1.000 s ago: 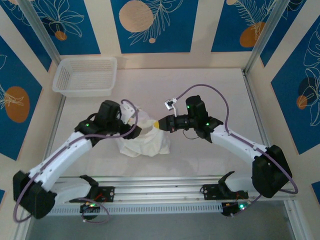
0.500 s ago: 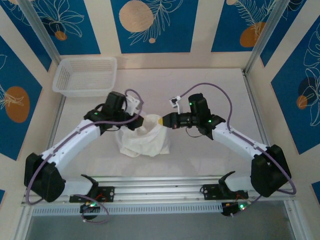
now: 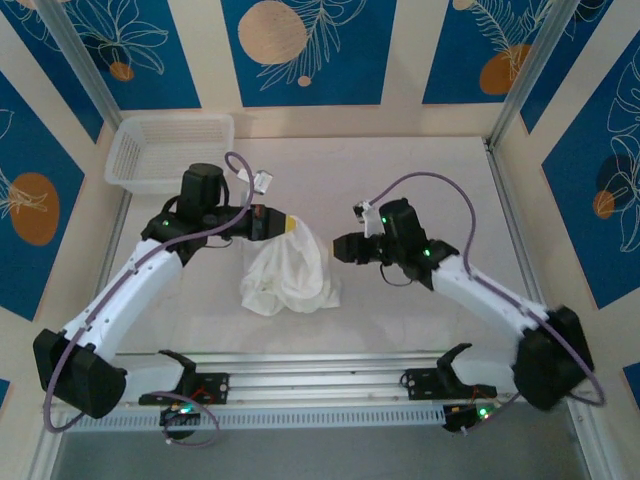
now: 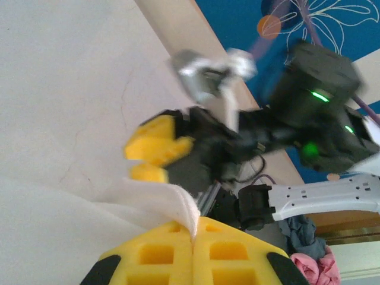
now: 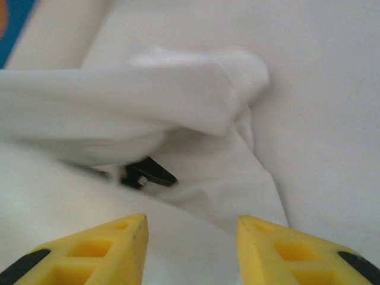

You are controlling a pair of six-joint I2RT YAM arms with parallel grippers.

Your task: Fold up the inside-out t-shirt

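Mid-table: the t-shirt sits bunched, its long axis running from a lifted top edge toward the near side. It is probably soft, light and limp, best taken at a hem. The left gripper is clamped on the cloth's edge; the right gripper is partly open and empty, just beside it.

Light's bright and even, coming from above, so the pale flat table only picks up faint, soft shadows under the arms. Top view is decently sharp. Left wrist view: the black right gripper with yellow fingers is smeared with motion blur. Right wrist view is soft all over, and the wrinkly white cloth t-shirt is greyish white, larger folds showing.
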